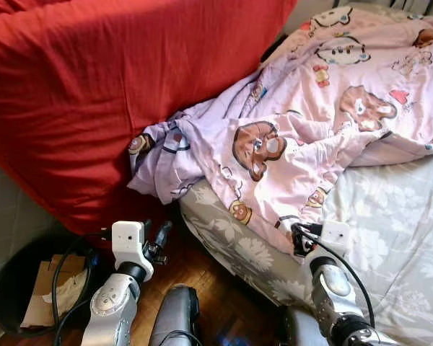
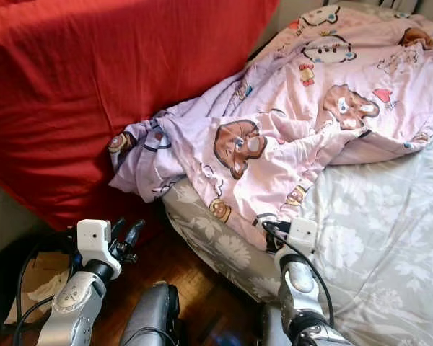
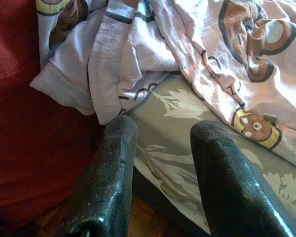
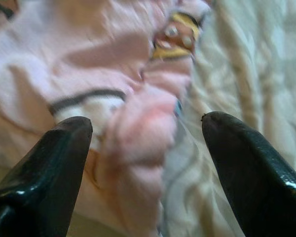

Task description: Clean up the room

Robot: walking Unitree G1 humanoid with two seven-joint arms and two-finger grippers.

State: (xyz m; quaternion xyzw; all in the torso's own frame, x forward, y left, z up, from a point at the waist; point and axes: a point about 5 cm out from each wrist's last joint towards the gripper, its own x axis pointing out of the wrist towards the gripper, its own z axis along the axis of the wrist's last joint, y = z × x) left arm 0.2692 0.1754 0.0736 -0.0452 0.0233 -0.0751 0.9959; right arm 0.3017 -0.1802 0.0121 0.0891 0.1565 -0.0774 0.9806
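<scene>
A pink quilt [image 1: 325, 122] printed with brown cartoon bears lies crumpled across the bed, its corner hanging over the mattress edge by the red cover. My right gripper [image 1: 301, 240] is open at the quilt's lower hem [image 4: 143, 123], one finger on each side of a fold. My left gripper [image 1: 157, 236] is open higher up, over the wooden floor beside the mattress corner; its fingers [image 3: 108, 173] point at the grey floral sheet [image 3: 182, 123] below the hanging quilt corner [image 3: 89, 74].
A big red cushion or cover [image 1: 115, 86] leans against the bed on the left. The grey floral sheet [image 1: 397, 238] spreads bare to the right. A dark bin [image 1: 29, 288] holding cardboard stands on the floor at lower left, on wooden boards [image 1: 216, 288].
</scene>
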